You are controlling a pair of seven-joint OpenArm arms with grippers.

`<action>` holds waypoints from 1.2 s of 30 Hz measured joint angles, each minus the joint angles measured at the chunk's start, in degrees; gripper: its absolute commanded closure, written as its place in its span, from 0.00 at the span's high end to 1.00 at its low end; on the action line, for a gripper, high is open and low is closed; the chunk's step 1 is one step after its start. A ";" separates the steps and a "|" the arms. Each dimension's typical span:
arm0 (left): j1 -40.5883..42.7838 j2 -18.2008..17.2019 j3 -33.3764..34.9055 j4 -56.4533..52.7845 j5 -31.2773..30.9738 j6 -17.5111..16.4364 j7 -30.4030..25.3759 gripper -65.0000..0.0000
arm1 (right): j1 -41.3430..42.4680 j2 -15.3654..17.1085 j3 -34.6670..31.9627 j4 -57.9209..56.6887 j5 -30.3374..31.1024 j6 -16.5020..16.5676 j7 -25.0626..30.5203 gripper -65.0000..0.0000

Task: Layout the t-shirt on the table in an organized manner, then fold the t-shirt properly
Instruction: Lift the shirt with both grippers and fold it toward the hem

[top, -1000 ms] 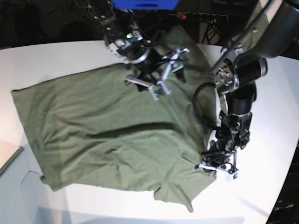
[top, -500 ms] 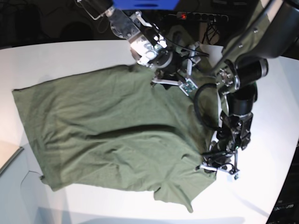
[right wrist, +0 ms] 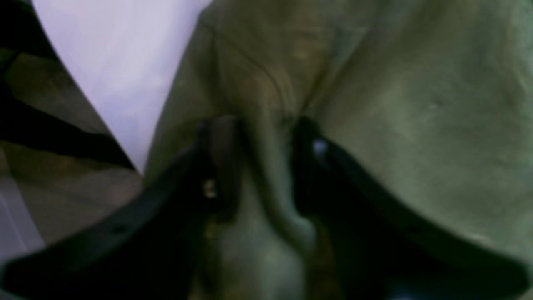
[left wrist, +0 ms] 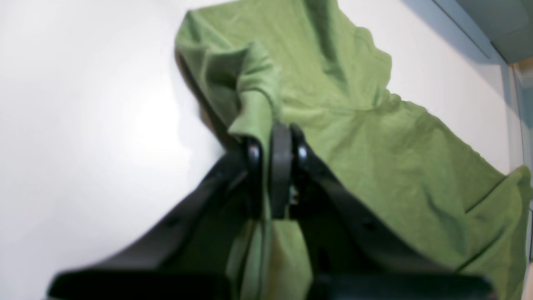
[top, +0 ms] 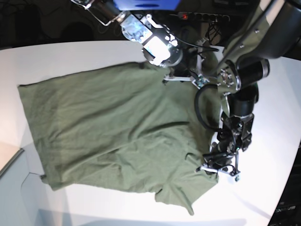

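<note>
A two-armed robot works on an olive-green t-shirt (top: pixel 113 127) that lies mostly spread over a white table (top: pixel 56 54). Closest to the left wrist camera, the left gripper (left wrist: pixel 275 143) has its jaws pressed together on a narrow pinch of the shirt's edge, with fabric bunching just above the fingertips and trailing below them; beyond the tool the cloth runs away in soft, uneven ridges toward the far corner of the table. At the right gripper (right wrist: pixel 262 158), a raised fold of fabric stands between the two dark fingers; the jaws sit a little apart around it, and the blur leaves it unclear whether they grip it firmly. In the overhead view the left gripper (top: pixel 220 167) holds the shirt's near corner beside a sleeve, while the right gripper (top: pixel 186 75) sits over the far edge. The shirt looks light, limp and easily wrinkled, so it will probably sag and drag. Hems, shoulder seams and corners seem the best places to hold.
</note>
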 measured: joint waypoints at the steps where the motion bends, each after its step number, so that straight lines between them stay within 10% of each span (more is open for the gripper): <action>1: 0.00 -0.04 0.00 0.00 0.00 0.00 0.00 0.00 | 0.22 -0.37 0.28 -0.70 0.15 0.00 0.22 0.09; 14: -0.55 0.00 -0.04 12.20 -0.26 0.02 1.36 0.00 | -3.91 1.14 12.33 14.99 -0.13 -0.13 -2.75 0.00; 22: -3.37 5.84 -0.02 28.02 -0.20 -0.24 9.01 0.00 | -7.39 0.70 17.79 31.28 -0.11 -0.17 -2.95 0.00; 36: -5.55 2.84 -0.13 44.37 -0.20 0.04 10.38 0.00 | -2.89 -0.04 4.52 35.58 -0.94 -0.52 -3.34 0.00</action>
